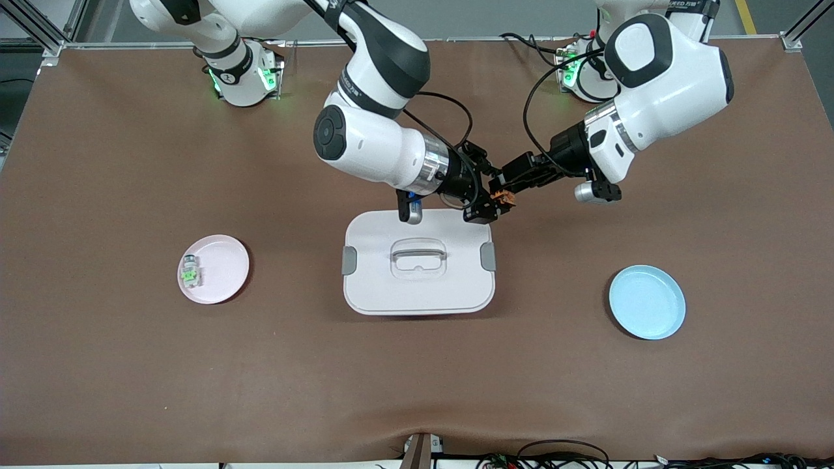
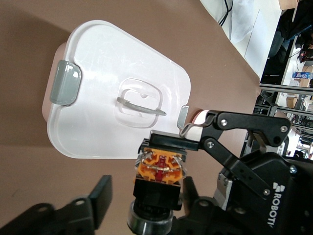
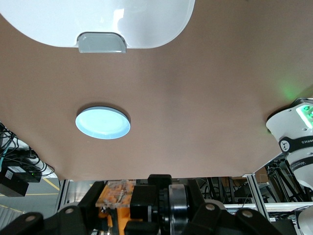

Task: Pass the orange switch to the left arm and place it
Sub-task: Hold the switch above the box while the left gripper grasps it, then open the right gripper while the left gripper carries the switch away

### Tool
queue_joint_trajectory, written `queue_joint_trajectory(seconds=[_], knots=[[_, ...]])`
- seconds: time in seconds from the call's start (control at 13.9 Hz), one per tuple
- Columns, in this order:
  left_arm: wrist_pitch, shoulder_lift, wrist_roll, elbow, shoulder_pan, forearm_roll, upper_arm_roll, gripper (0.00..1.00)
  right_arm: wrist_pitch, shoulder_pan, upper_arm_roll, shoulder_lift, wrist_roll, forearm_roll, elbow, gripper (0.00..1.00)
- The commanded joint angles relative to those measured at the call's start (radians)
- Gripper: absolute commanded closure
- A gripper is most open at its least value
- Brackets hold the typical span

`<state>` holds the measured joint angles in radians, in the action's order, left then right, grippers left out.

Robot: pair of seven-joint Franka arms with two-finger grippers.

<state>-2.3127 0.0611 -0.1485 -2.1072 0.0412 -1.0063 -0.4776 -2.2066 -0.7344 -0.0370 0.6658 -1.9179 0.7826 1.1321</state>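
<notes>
Grippers are meeting above the box [image 1: 418, 286]: right gripper [image 1: 490, 207] is clamping the orange switch [image 1: 502, 197], left gripper [image 1: 507, 185] is half-open around it.

White box [image 1: 417, 296] — orange switch [image 1: 500, 197] — brown table [image 1: 130, 358].

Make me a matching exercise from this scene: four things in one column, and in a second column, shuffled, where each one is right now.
Things
1. tiny black component with an orange middle, the orange switch
2. pale grey-white component with a bright green middle
3. big white rounded plastic box
4. round light blue plate

Places
A. on the round pink plate
B. on the table, toward the right arm's end
C. in the air between the right gripper and the left gripper
D. on the table, between the two plates

Pairs: 1-C, 2-A, 3-D, 4-B
</notes>
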Motion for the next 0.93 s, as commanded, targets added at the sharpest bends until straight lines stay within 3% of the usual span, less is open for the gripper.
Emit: queue_joint_trajectory(seconds=[0.0,0.07,0.14,0.36,0.5,0.57,0.65,0.72,0.86], knots=[[-0.016,-0.003,0.023,-0.004,0.002,-0.018,-0.007,0.8,-0.005,-0.007,0.002,0.028,-0.047,0.018,-0.06,1.0],[-0.014,-0.003,0.024,-0.002,0.003,-0.018,-0.007,0.93,-0.005,-0.01,0.002,0.028,-0.049,0.018,-0.061,1.0],[-0.011,-0.003,0.024,-0.002,0.003,-0.018,-0.006,1.0,-0.005,-0.011,0.002,0.028,-0.049,0.018,-0.061,1.0],[-0.005,0.005,0.039,-0.004,0.011,-0.012,-0.004,1.0,-0.005,-0.013,0.002,0.031,-0.049,0.018,-0.061,1.0],[-0.004,0.005,0.069,-0.008,0.02,0.014,0.002,1.0,-0.005,-0.014,0.003,0.031,-0.044,0.017,-0.061,0.81],[0.002,0.0,0.076,-0.01,0.052,0.061,-0.001,1.0,-0.005,-0.016,0.005,0.032,-0.041,0.017,-0.061,0.59],[0.022,-0.004,0.092,-0.01,0.074,0.119,-0.003,1.0,-0.005,-0.017,0.005,0.031,-0.043,0.017,-0.061,0.17],[0.042,-0.013,0.113,-0.008,0.092,0.168,-0.003,1.0,-0.007,-0.019,0.005,0.032,-0.04,0.015,-0.061,0.0],[0.09,-0.029,0.186,-0.007,0.143,0.228,-0.003,1.0,-0.008,-0.023,0.006,0.031,-0.041,0.015,-0.061,0.0]])
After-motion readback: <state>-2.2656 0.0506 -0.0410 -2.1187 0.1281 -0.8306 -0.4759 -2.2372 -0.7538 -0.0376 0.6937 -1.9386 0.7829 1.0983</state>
